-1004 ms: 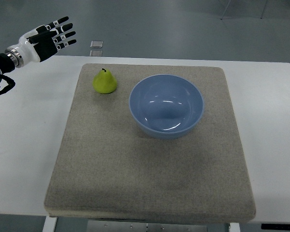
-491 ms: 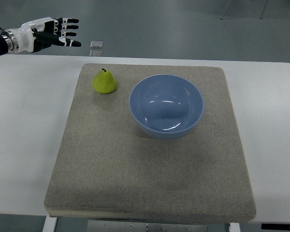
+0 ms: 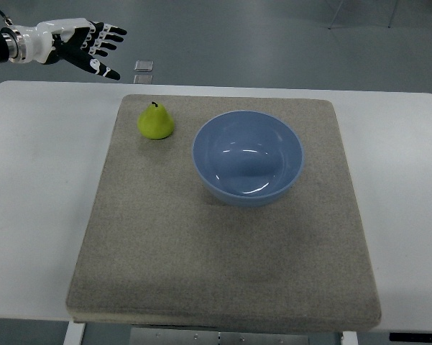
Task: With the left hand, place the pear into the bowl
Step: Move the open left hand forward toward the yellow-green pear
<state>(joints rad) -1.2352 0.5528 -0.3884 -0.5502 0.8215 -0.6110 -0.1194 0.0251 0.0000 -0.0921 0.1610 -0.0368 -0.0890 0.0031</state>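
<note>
Currently left hand [image 3: 77, 44] hovers off the desk's far-left corner, fingers [image 3: 109, 42] spread, empty. Pear [image 3: 155, 121] sits upright, nearer and rightward; bowl [image 3: 248, 158] beyond.

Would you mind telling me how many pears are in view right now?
1. The pear stands upright on the grey mat, just left of the blue bowl. Nothing seems hidden.

Probably a robotics lab or test room, white table [image 3: 36, 215] topped by grey felt mat [image 3: 223, 251], bare grey floor [image 3: 273, 43], chair legs [image 3: 363, 14] at far edge
</note>
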